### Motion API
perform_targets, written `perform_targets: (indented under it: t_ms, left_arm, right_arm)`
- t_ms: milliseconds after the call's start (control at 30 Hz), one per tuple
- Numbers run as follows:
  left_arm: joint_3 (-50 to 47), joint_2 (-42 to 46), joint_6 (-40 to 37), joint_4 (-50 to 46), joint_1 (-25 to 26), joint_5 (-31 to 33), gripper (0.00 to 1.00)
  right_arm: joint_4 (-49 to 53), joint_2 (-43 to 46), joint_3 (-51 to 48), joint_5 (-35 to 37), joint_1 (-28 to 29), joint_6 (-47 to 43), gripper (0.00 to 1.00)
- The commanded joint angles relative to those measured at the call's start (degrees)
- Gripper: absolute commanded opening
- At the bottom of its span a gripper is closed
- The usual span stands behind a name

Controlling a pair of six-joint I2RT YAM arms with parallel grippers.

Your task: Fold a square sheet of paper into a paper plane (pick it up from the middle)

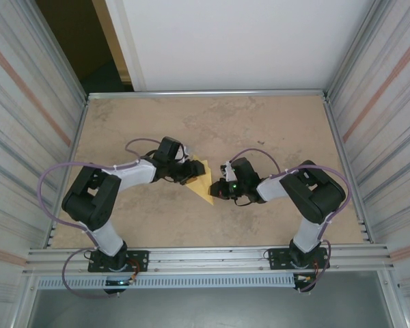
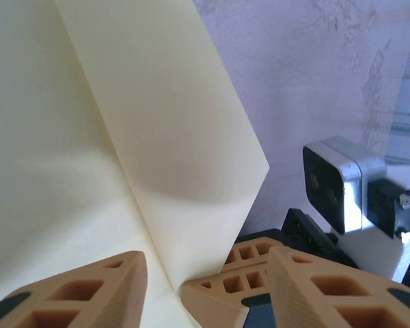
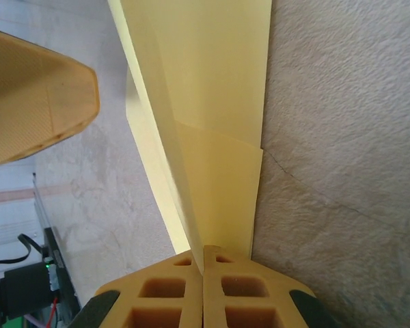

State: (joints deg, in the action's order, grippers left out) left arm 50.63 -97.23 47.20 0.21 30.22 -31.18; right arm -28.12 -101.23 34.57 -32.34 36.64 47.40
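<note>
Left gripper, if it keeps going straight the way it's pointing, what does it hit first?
Probably the folded paper, lying between the open fingers of the left gripper; the right gripper, shut on that paper, sits just behind. Depth is unclear.

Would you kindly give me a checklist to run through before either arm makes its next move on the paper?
1. Right gripper shut on the yellow sheet: ok.
2. Left gripper open, one finger on each side of the sheet's crease: ok.
3. Clearance between the left fingers and the right fingertips sitting between them: cannot tell.
4. Folded layers lined up along their edges: cannot tell.
5. Sheet lifted off the table: cannot tell.
</note>
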Motion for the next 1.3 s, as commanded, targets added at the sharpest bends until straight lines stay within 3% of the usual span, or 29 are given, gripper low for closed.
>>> perform_targets:
  t_ms: [0,200,400,900,1267]
  left_arm:
    - [-1.4,-0.6,1.0,7.0,-0.1,-3.5,0.44]
    - [-2.0,-2.7,2.3,13.7,-0.2,-6.9,0.29]
    - [-1.9,-6.1,2.9,17.0,-0.2,-9.2,0.22]
    - [-0.9,-9.1,2.5,13.4,-0.7,-6.6,0.17]
    - [-0.3,-9.7,2.5,12.6,-0.7,-6.6,0.16]
  right_arm:
    - [0.8,-1.8,-0.7,-0.6,-0.7,0.5,0.06]
    - [1.5,-2.0,-0.4,-1.3,-1.2,0.6,0.06]
    - [2.0,-2.4,0.0,-1.7,-1.5,0.6,0.07]
    - [4.1,-1.5,0.6,-2.3,-2.0,0.6,0.16]
    - [4.9,4.9,-1.4,-3.2,-2.6,1.1,0.25]
